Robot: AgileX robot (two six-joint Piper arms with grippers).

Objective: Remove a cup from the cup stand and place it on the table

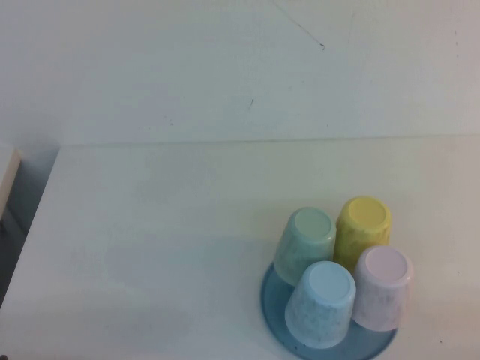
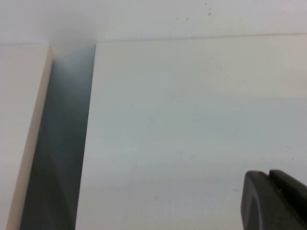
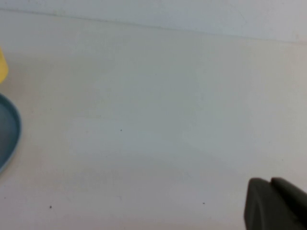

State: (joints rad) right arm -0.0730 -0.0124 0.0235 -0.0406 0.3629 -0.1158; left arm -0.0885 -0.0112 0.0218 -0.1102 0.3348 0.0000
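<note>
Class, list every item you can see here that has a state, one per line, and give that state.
pink cup: upside down on cup stand
blue cup: upside down on stand
green cup: upside down on stand
yellow cup: upside down on stand
left tool: shut, over table
right tool: shut, beside stand

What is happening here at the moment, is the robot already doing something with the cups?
Not yet. Four cups sit upside down on the cup stand on the table: the pink cup, a light blue cup, a mint green cup and a yellow cup. Nothing is held. The left gripper and right gripper are shut, above bare table, the right one beside the stand.
</note>
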